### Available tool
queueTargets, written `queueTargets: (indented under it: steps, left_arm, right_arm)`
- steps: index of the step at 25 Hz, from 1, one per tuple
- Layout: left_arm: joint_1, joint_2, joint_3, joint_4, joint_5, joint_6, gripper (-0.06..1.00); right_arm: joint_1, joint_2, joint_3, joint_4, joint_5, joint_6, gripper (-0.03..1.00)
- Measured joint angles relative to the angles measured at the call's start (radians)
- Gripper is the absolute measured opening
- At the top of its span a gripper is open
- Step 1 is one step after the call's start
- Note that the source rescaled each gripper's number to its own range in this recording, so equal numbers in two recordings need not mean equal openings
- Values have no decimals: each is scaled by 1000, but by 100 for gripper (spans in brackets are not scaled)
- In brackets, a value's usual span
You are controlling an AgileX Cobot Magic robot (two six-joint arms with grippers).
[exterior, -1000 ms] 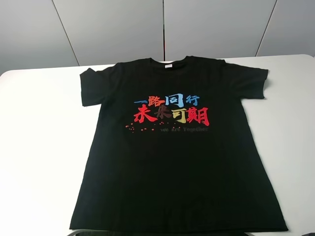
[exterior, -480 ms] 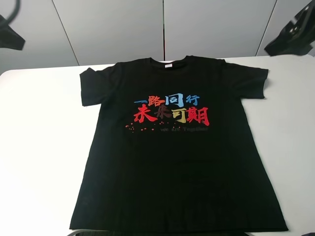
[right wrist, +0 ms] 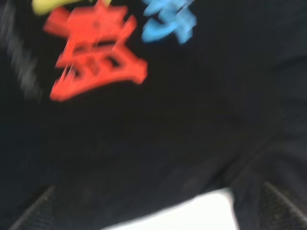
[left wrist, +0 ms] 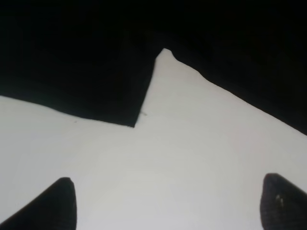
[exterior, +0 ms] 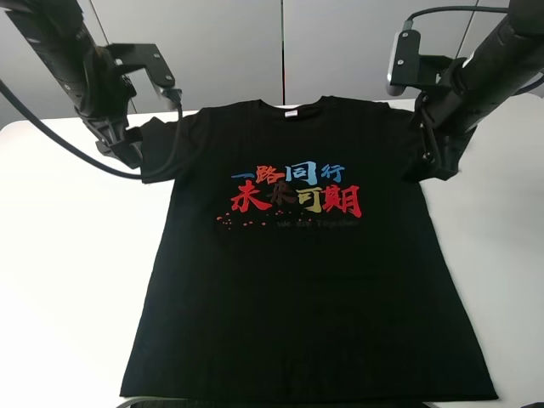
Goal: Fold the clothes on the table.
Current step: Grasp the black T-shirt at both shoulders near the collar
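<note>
The black T-shirt lies flat and face up on the white table, its red, blue and yellow characters across the chest and its neck label at the far edge. My left gripper hangs low over the left sleeve. In the left wrist view it is open, over bare table just off the sleeve's hem. My right gripper is over the right sleeve by the armpit. In the right wrist view it is open and empty above the shirt; that frame is blurred.
Grey wall panels stand behind the table. Bare table top shows on both sides of the shirt. The shirt's hem reaches the table's near edge.
Both arms have come in from the upper corners and dropped down to the two sleeves. The shirt has not moved.
</note>
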Motion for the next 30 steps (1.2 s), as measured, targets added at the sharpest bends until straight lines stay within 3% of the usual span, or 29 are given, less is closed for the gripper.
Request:
queueTargets:
  steps: [5,10,18,30]
  left_arm:
    - [-69,125,0,106,-11,21,99]
    - [-93,191,0,128,-46,21,99]
    - [-98,206,0,103,-133,23,99]
    - [-134,243,0,33,-153,94,99]
  right_arm:
    - [0,35,0,-133,23,-12,80]
    - [0,108,-1,-187,15,26,80]
    - [0,146,-1,-191,-120,66,83]
    - [0,146,-1,-129,-134,66,83]
